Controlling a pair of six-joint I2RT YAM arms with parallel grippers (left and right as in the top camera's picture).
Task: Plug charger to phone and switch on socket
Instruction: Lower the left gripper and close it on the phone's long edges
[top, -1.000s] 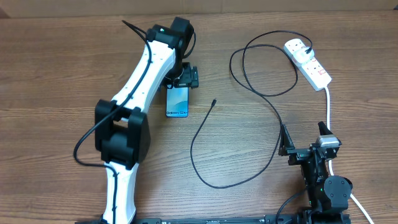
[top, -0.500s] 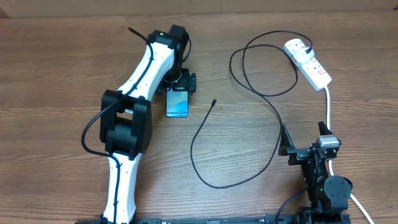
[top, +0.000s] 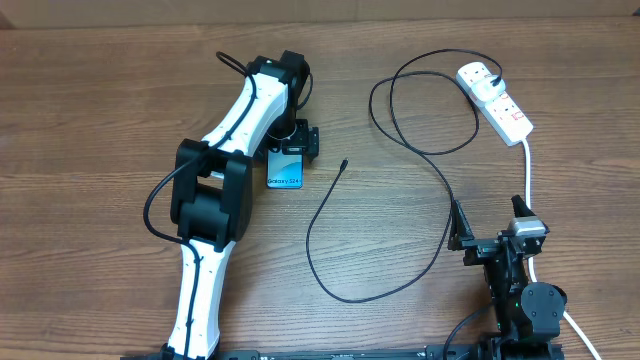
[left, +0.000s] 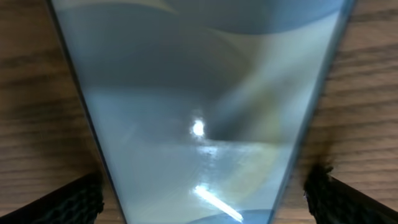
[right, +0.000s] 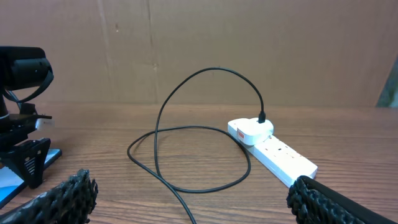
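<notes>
L claw (left: 202, 199): jaws spread, straddling the phone (top: 285, 172) across its width. Wrist cam: fingers (left: 68, 202) sit low at either side; L one at the phone's rim, R one w/ a sliver of wood showing between. No firm grip seen; contact can't be confirmed.

Phone: lies flat on the table (top: 100, 120), screen up, far end under the claw. Overhead: blue-teal gradient, dark "Galaxy S24" text near its lower end, dark frame. Wrist cam: blurred, grey-blue w/ a pale cream swirl, two bright glints, thin dark edge.

Charger (top: 310, 250): thin black cable. Connector tip (top: 343, 164) rests on the wood just R of the phone, apart from it, not plugged in. Cable bows down and R, then climbs to a crossed loop by the socket (top: 497, 100).

Socket: white strip at far R, red switch marks, white plug (top: 476, 74) in its far end, thick white cord (top: 527, 165) trailing toward the R arm. Switch position unreadable.

R claw (right: 189, 202): near edge, fingers wide apart, nothing held.
</notes>
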